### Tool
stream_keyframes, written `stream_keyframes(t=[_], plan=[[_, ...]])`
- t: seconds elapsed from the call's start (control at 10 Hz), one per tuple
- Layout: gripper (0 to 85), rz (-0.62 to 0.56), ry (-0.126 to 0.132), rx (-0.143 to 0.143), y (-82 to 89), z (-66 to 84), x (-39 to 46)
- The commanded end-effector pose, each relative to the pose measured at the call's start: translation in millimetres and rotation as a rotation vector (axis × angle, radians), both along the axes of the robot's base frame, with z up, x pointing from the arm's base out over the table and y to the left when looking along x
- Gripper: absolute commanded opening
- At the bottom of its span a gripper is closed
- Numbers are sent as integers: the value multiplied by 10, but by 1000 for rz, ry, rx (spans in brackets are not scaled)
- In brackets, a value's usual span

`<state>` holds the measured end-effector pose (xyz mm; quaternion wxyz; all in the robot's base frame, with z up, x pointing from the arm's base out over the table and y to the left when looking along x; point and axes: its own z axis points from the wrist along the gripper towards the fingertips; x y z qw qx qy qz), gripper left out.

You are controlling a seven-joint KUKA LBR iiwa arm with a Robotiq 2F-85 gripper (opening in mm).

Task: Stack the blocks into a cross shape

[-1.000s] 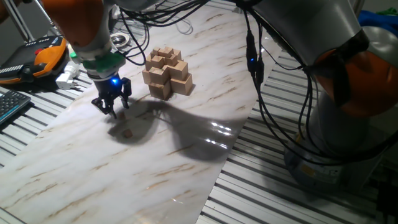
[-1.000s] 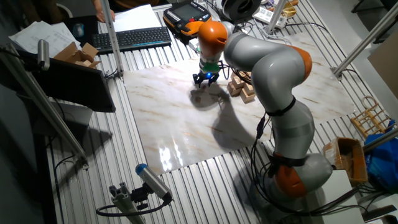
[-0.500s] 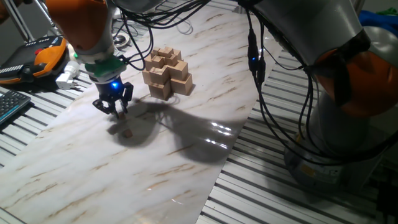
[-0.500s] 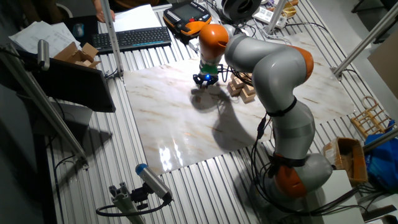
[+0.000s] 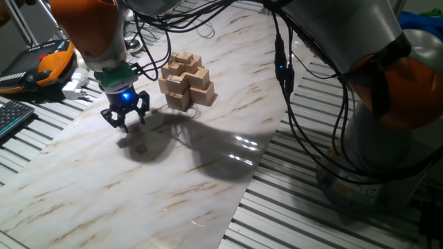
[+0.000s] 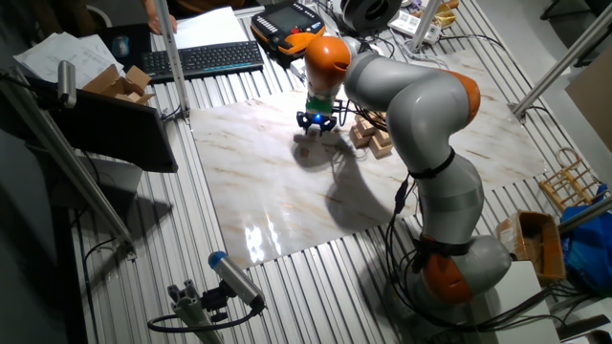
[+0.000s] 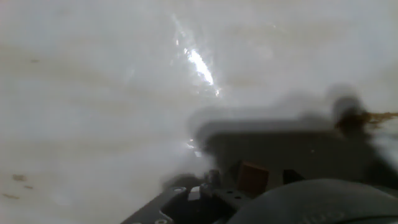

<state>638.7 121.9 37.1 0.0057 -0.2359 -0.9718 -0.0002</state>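
Note:
The cross shape [image 5: 185,81] is a tiered pile of tan wooden cubes at the back of the marble board [image 5: 83,200]; the arm partly covers the cross shape [image 6: 375,137] in the other fixed view. My gripper [image 5: 127,126] hangs just left of the pile, low over the board, fingers part open. The blurred hand view shows a small tan block [image 7: 252,177] between the fingers. Another tiny block [image 5: 142,147] lies on the board in the arm's shadow, just in front of the gripper [image 6: 316,125].
An orange teach pendant [image 5: 48,62], a white plug [image 5: 75,86] and a keyboard [image 5: 10,117] sit on the slatted table left of the board. Cables [image 5: 284,76] hang off the arm at the right. In the other fixed view the same keyboard [image 6: 206,59] lies beyond the board.
The gripper has moved a little lower beside the pile. The loose block on the board and the pile have not moved.

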Motion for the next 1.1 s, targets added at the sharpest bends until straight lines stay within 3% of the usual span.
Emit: stream_keyframes(t=[0.0,0.5,0.7,0.9,1.0], plan=[[340,-3,-4,0,-3,-25,6],[340,-45,-10,6,-25,-88,12],[0,-43,-6,46,-71,-130,34],[0,-94,-2,30,-79,-26,11],[0,-121,0,2,-80,76,-24]])
